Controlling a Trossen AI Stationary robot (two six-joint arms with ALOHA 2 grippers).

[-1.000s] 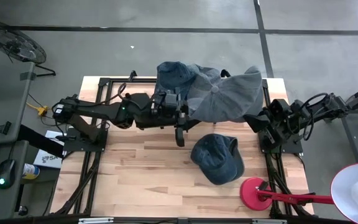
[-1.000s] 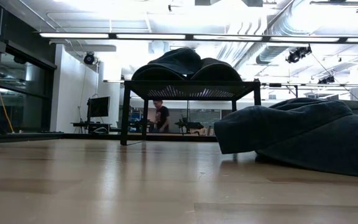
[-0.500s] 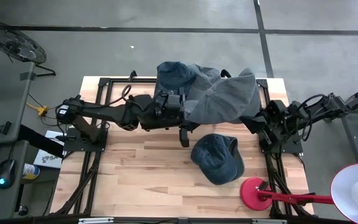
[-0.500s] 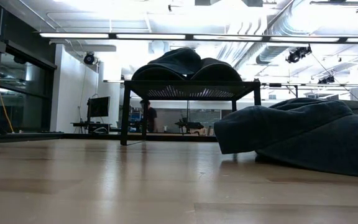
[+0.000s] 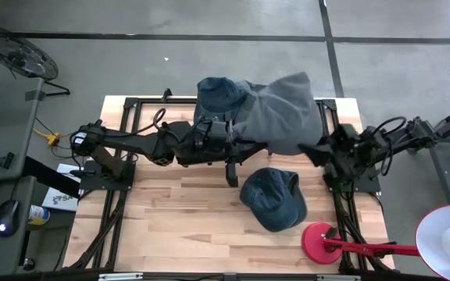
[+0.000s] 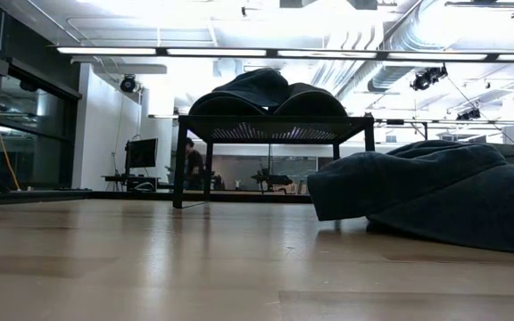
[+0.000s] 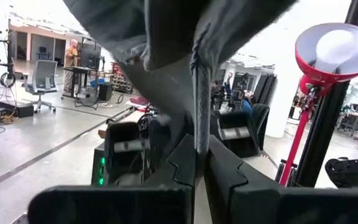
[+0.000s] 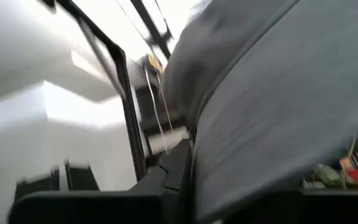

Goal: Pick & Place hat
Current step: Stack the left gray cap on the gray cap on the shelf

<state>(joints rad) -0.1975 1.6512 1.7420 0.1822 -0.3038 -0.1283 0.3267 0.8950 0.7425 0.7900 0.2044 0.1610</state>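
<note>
Compared with the frame a second earlier, the grey hat (image 5: pixel 283 113) is seen bunched up and shifted toward the far edge of the table (image 5: pixel 170 226): its broad flap, which had been spread toward the right arm, still reaches the right gripper, and it is held up above the black rack (image 6: pixel 275 129) by the left gripper. The left gripper (image 5: pixel 233 147) has been brought a little nearer the grey cloth, and its fingers (image 7: pixel 229 180), earlier apart, are now pressed together on a fold of the grey hat (image 7: pixel 194 93), which is seen hanging between them in the left wrist view. The right gripper (image 5: pixel 319 150) is found at the hat's near right corner; in its wrist view grey cloth (image 8: pixel 278 112) fills the frame against the fingers, and it is being released. In the low view a person (image 6: pixel 192 165) in the room behind has been displaced leftward.

The grey hat's long axis is laid roughly across the table, from the left gripper toward the right arm, slightly tilted toward the far right corner. A third, dark blue hat (image 5: pixel 273 199) is left flat on the wood, nearer the front, beside a red lamp base (image 5: pixel 320 242)
</note>
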